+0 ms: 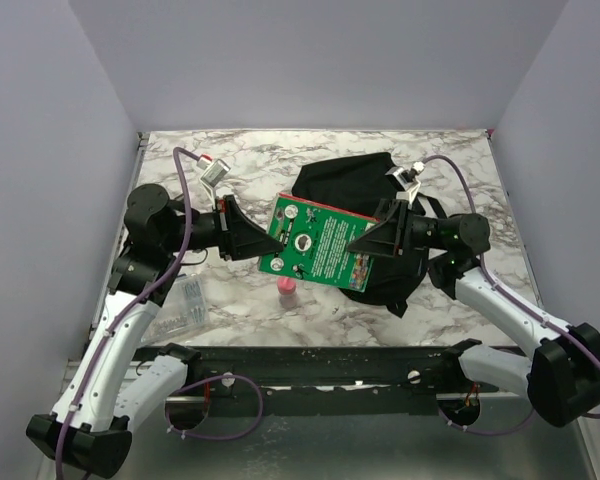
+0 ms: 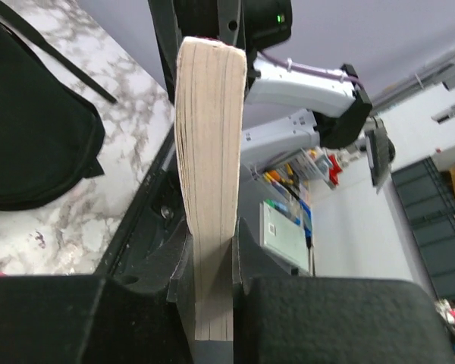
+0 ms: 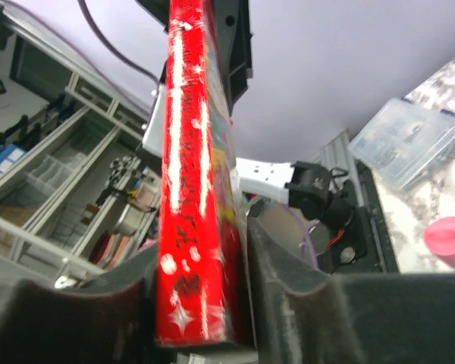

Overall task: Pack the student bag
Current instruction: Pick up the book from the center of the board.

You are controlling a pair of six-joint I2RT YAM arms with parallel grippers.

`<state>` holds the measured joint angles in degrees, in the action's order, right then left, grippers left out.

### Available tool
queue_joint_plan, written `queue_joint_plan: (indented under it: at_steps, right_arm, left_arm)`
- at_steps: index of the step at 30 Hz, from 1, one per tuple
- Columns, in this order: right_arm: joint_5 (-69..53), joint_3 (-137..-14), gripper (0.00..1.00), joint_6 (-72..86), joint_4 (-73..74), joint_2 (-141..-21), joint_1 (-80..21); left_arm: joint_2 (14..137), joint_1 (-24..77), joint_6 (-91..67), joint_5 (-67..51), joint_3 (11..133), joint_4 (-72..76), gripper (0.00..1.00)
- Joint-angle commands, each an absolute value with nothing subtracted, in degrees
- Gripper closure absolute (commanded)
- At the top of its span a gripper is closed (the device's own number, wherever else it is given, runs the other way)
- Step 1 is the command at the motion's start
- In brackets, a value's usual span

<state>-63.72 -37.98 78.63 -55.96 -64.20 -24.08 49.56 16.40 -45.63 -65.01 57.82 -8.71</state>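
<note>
Looking down from above: green book [image 1: 315, 245] held up off the marble table [image 1: 245, 160], tilted, one gripper at each end. Left gripper [image 1: 267, 232] clamped on the book's left edge, right gripper [image 1: 366, 240] opening around the opposite edge. Black bag [image 1: 345, 180] lying slumped on the table just behind the book, its near part hidden under the book's right half. Small pink cap [image 1: 288, 290] on the table just below the book's near edge. Clear box [image 1: 185, 305] well to the left of the book, beside the left arm.

Seen from the left wrist: pale page edge of the book [image 2: 208, 189] standing upright between the two fingers [image 2: 246, 265], pressed on both sides with no gap showing. Bag [image 2: 30, 144] left of the book on the marble, one strap [image 2: 61, 59] trailing past it.

Seen from the right wrist: shiny red spine of the book [image 3: 193, 189] between the padded fingers [image 3: 280, 280], which are opening. Pink cap [image 3: 447, 243] low and far right of the book, clear box [image 3: 406, 140] above that cap, also right of the book.
</note>
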Motion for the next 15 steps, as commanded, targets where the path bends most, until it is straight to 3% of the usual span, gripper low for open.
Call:
queue_joint_plan:
  at_steps: [1,4,15]
  right_arm:
    - [-56.2,-34.1,0.54,85.7,-66.2,-64.5,-25.1]
    - [-54.1,-32.0,0.43,87.3,-69.4,-64.8,-25.6]
    - [-50.6,-30.6,0.44,92.8,-80.3,-67.1,-26.3]
  left_arm:
    - [46.0,16.5,-48.6,-52.0,57.3,-3.5,1.0]
    - [46.1,16.5,-52.2,-50.7,55.8,2.5,1.0]
    - [51.1,17.4,-57.0,-54.2,54.5,6.3,1.0]
